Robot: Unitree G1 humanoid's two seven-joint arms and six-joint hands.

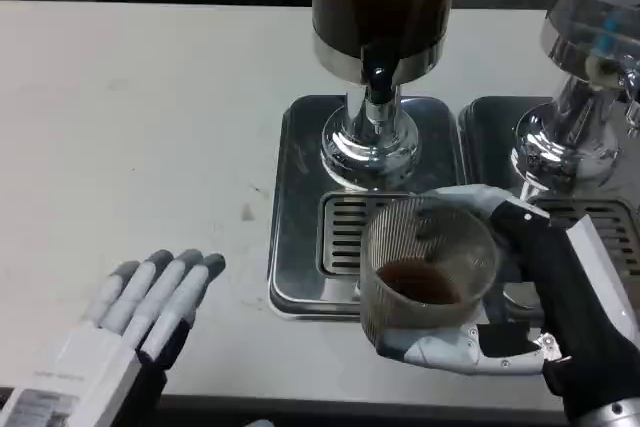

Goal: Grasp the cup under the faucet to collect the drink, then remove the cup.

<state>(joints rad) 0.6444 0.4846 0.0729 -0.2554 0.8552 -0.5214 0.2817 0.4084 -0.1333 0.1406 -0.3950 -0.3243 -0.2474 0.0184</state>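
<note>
Cup gripped in right hand, fingers wrapped around its far and near sides, forearm coming in from lower right. It's ribbed, clear, upright, sitting over the front edge of the drip tray, just ahead of and below the faucet. Dark drink fills only the bottom. Dispenser tank above looks dark too. Left hand hovers above the table at lower left, fingers extended, holding nothing.

The white table bears two steel drip trays side by side.
</note>
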